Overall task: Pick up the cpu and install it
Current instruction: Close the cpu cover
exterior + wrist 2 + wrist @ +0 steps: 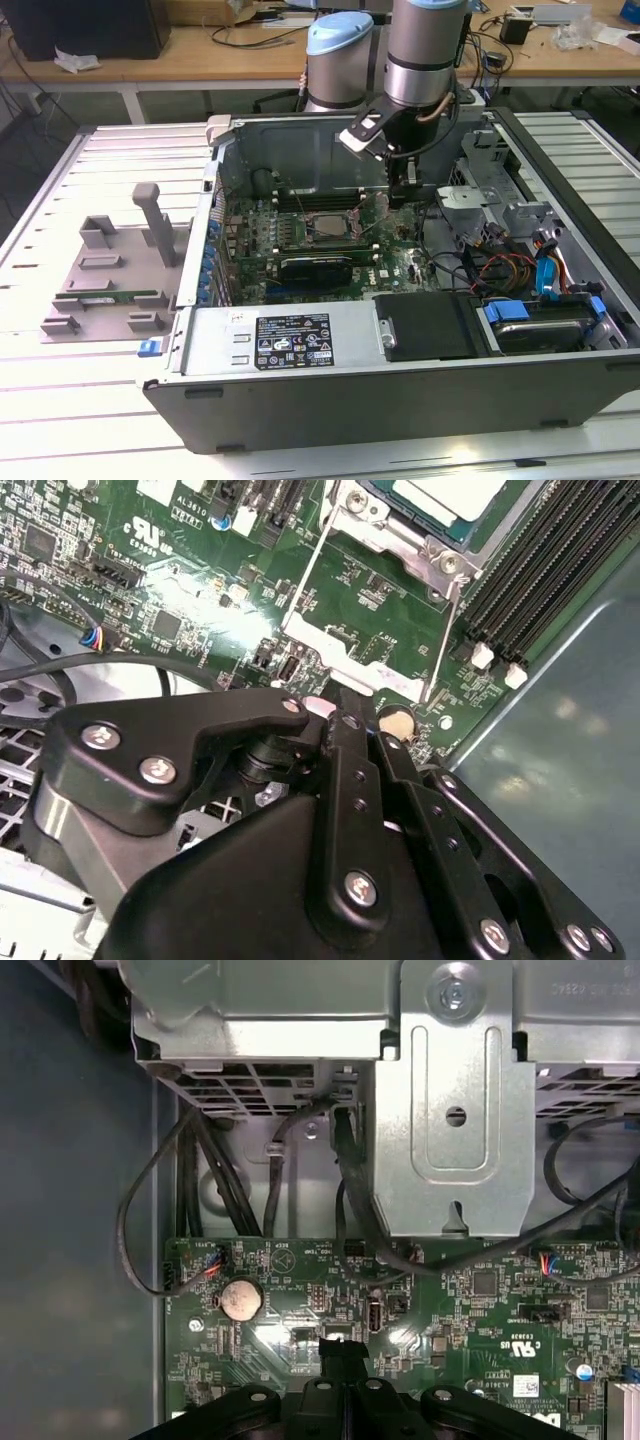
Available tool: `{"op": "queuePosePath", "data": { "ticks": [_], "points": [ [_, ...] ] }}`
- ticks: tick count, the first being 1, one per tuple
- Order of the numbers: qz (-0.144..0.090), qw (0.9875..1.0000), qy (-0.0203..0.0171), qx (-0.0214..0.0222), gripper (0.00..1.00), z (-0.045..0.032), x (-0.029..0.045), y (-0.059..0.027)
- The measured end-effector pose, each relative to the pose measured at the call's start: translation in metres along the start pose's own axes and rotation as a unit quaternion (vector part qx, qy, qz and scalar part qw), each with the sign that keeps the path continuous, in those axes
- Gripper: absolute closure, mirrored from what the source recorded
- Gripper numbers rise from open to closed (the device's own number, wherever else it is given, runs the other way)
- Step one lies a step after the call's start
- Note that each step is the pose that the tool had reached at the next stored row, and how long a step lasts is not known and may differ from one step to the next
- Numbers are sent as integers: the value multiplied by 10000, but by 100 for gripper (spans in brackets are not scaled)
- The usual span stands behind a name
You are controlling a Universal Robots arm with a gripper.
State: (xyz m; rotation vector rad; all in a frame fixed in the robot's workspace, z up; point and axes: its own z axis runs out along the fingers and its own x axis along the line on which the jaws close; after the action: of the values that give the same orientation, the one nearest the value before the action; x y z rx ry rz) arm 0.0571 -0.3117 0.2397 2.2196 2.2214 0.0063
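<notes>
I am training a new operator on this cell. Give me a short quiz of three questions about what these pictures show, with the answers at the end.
1. True or false: the claw holds the cpu.
2. In the exterior view, the grey holder lies: A) to the exterior view's left of the computer case; B) to the exterior view's right of it; C) inside it.
3. Fill in: in the first wrist view, the round coin battery sits on the green ____.

Key: 1 false, the cpu lies in its socket, apart from the claw; 2 A; 3 motherboard.
</notes>
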Motion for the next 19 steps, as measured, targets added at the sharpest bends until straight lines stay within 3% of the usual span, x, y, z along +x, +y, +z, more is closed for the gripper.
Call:
{"op": "queuePosePath", "data": {
  "ticks": [19],
  "points": [
    [0, 10000, 0, -48, 89, -1, 28, -303]
  ]
}}
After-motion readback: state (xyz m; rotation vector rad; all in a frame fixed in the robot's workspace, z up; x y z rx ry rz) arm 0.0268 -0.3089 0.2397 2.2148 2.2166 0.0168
